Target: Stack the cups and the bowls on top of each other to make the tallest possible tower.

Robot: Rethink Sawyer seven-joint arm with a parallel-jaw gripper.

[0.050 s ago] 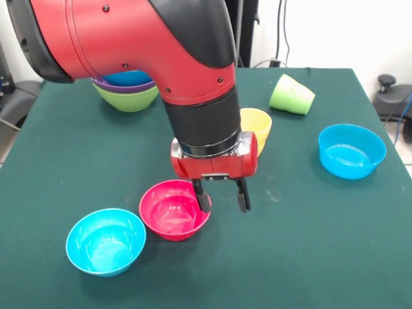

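Straddling the right-hand rim of the small red bowl (174, 209), the gripper (223, 199) has one finger (201, 197) at or just inside the rim and the other outside it over the green tablecloth (302, 257); the fingers stand apart with nothing clamped between them, a fully open setting. The red bowl sits upright near the front of the table, touching or nearly touching the small cyan bowl (105, 241) at its left. Directly behind the gripper housing stands the yellow-orange cup (257, 125), partly hidden by the arm (161, 45). Further back, the light green cup (291, 95) lies tipped on its side. At the right, well apart from the rest, sits a blue bowl (351, 150). The tower (127, 92) stands at the far left, showing a lime green base with purple and blue rims nested above; its upper part is hidden by the arm. Judged from this layout, the step in hand is the pick of the red bowl by its rim. The next move calls for closing on the rim wall, then a vertical lift clear of the cyan bowl before transfer toward the tower.
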